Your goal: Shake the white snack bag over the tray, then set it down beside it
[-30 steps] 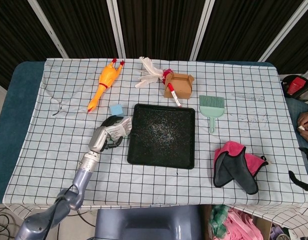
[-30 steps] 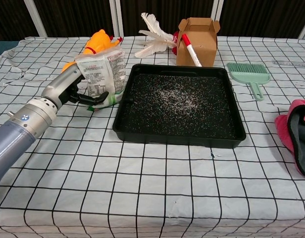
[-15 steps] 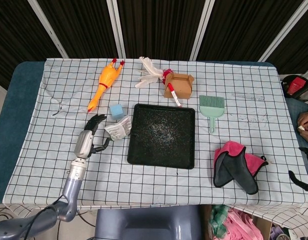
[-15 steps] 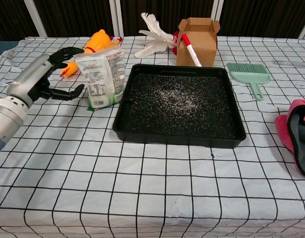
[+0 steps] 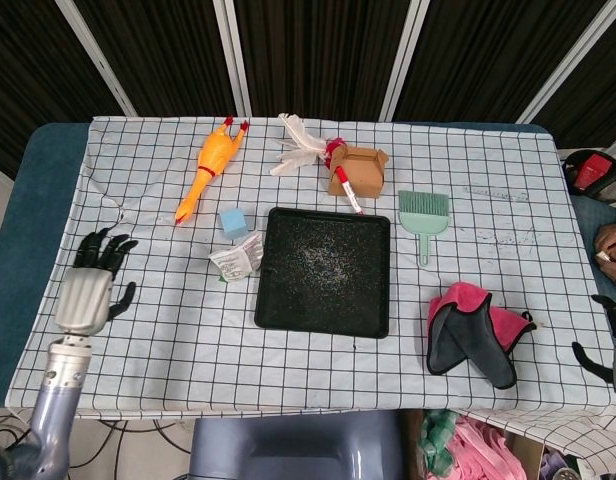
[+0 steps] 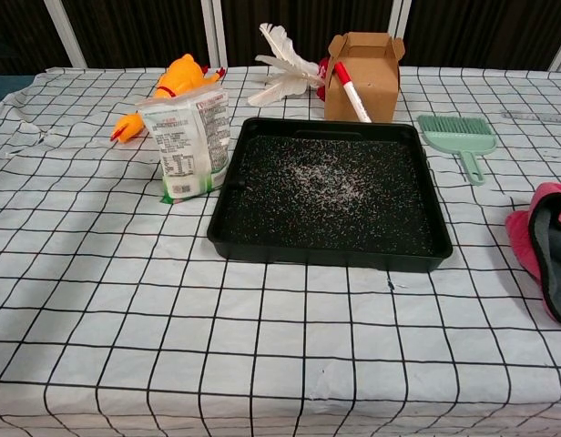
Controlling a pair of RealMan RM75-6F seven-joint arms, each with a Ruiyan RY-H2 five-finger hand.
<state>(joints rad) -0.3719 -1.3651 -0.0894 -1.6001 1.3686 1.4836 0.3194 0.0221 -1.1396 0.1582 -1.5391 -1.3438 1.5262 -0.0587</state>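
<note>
The white snack bag (image 6: 189,141) stands upright on the checked cloth, right against the left rim of the black tray (image 6: 326,257). In the head view the bag (image 5: 238,258) is free, with nothing touching it. White crumbs are scattered over the floor of the tray (image 5: 324,305). My left hand (image 5: 91,285) hovers at the table's left edge, far from the bag, fingers spread and empty. Only a sliver of my right hand (image 5: 615,345) shows at the right border, with two of its black fingers in view. Neither hand appears in the chest view.
Behind the bag lie a yellow rubber chicken (image 5: 210,165) and a blue cube (image 5: 233,221). A cardboard box (image 5: 357,170) with a red marker and white feathers sits behind the tray. A green brush (image 5: 424,215) and a pink and grey cloth (image 5: 473,330) lie right of it.
My left hand let go of the snack bag and drew back left and up. The bag stays standing beside the tray.
</note>
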